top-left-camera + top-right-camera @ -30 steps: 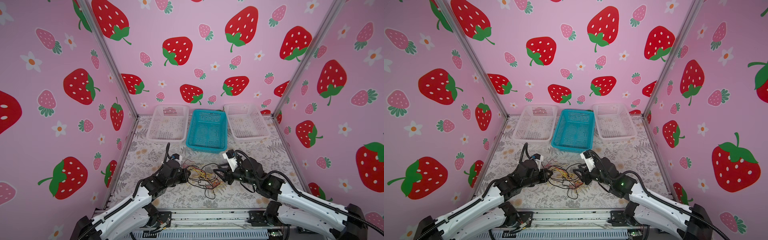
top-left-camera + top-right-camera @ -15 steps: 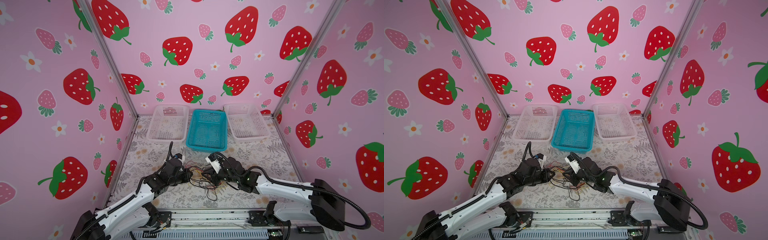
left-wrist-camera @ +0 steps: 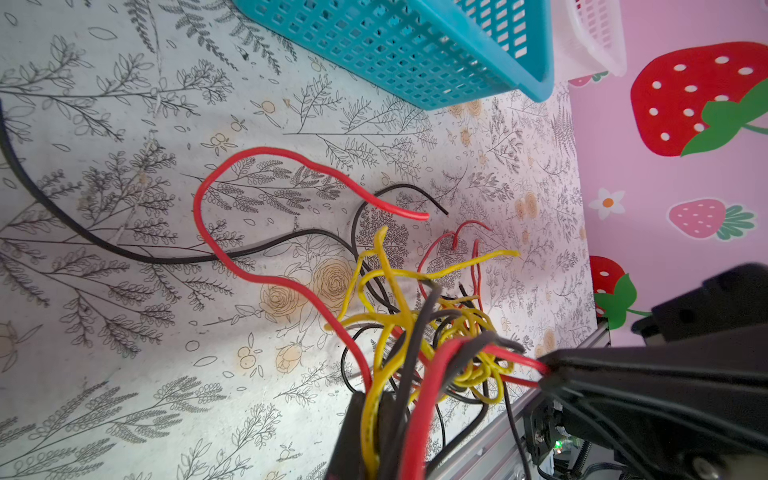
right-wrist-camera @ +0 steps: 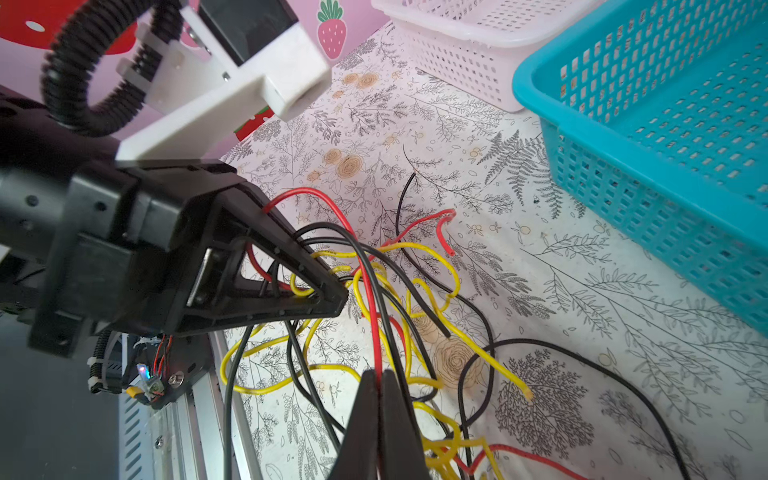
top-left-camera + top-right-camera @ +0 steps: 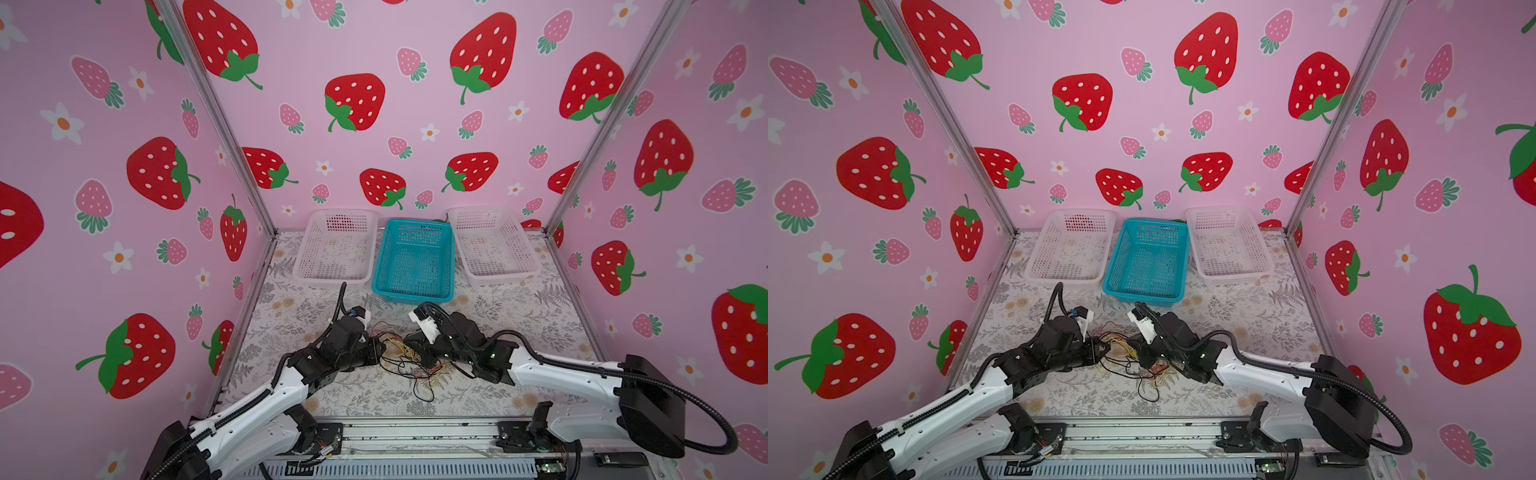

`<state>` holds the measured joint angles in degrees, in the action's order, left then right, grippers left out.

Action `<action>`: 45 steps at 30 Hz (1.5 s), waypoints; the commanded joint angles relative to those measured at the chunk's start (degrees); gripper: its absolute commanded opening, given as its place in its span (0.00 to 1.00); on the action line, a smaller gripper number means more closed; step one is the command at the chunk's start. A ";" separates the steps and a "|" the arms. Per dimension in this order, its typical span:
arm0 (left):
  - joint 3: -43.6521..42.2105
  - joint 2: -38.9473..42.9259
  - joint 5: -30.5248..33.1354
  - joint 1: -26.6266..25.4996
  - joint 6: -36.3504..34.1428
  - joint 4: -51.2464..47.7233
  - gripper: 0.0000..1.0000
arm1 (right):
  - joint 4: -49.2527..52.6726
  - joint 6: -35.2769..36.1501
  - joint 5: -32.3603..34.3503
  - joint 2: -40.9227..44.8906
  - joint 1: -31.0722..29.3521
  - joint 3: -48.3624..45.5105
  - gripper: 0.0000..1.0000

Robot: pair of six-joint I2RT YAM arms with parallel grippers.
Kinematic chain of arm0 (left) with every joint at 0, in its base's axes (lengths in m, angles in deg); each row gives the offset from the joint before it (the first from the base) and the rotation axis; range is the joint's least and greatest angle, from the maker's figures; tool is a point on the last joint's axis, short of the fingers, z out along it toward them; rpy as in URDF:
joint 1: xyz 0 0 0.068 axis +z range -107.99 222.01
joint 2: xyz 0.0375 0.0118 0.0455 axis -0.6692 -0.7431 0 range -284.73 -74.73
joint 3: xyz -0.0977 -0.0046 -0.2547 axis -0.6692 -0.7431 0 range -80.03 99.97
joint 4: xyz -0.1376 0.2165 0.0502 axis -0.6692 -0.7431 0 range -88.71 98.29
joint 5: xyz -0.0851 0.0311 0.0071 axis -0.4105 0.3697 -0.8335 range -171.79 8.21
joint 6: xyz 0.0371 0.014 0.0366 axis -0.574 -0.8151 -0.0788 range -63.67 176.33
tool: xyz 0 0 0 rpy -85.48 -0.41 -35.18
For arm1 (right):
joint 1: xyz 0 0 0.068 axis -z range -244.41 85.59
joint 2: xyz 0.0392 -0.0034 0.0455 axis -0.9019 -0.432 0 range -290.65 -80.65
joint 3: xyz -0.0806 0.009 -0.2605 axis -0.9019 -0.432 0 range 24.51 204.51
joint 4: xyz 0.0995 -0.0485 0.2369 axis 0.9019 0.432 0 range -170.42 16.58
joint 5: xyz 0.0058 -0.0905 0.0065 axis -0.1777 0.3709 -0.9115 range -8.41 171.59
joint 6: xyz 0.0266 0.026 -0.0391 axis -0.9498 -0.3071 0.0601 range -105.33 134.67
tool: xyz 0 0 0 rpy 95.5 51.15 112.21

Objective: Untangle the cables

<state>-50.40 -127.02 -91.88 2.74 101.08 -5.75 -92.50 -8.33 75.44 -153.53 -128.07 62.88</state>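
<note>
You are barely started: the cables (image 5: 398, 353) lie as one knot of red, yellow and black on the mat (image 5: 519, 332) just in front of the blue basket (image 5: 411, 291). Only a few loose ends trail out, so by the look of it every strand is left to separate. Left of the knot as you face the basket, your left gripper (image 3: 372, 411) is clamped on a bunch of strands, yellow, red and black together. On the knot's right side, your right gripper (image 4: 378, 384) has its jaws pressed together on a single red strand (image 4: 376, 324), its tip close to the left one across the tangle.
</note>
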 commanded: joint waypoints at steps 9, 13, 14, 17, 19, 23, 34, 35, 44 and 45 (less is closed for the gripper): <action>1.69 -0.88 -3.69 -0.22 -0.97 1.44 0.39 | 3.91 -0.15 4.26 9.28 1.82 5.50 0.00; 0.46 -0.41 -4.34 -0.24 -0.61 2.48 0.33 | 5.27 -1.02 3.21 11.57 2.48 7.27 0.00; 0.28 -0.21 -4.28 -0.20 -0.54 2.53 0.30 | 5.58 -1.28 3.17 12.11 2.57 7.64 0.00; -0.40 0.72 -4.15 -0.20 -0.44 2.53 0.15 | 7.29 -2.17 3.52 13.49 2.88 9.00 0.00; -0.79 1.29 -4.08 -0.20 -0.53 2.53 0.07 | 8.10 -2.70 4.11 14.99 3.00 9.66 0.00; -1.24 1.84 -3.56 -0.21 -0.62 2.44 0.00 | 10.18 -3.66 6.98 17.86 3.27 10.47 0.00; -0.74 5.86 -3.09 -0.11 -0.90 1.26 0.00 | 18.65 -7.25 21.04 26.62 6.15 6.76 0.00; -0.35 6.63 -3.17 -0.15 -0.85 0.99 0.00 | 19.04 -8.01 21.10 26.99 6.80 5.48 0.00; 6.03 13.23 -2.95 0.07 -1.44 -3.47 0.00 | 17.69 -13.37 16.88 27.00 8.41 -6.74 0.00; 7.26 14.05 -2.67 0.04 -1.64 -4.33 0.00 | 17.32 -13.71 16.95 26.78 8.46 -8.05 0.00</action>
<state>-48.08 -115.13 -95.66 2.74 100.27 -8.09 -74.62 -19.00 92.46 -126.62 -120.00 57.06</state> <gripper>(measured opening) 0.060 0.046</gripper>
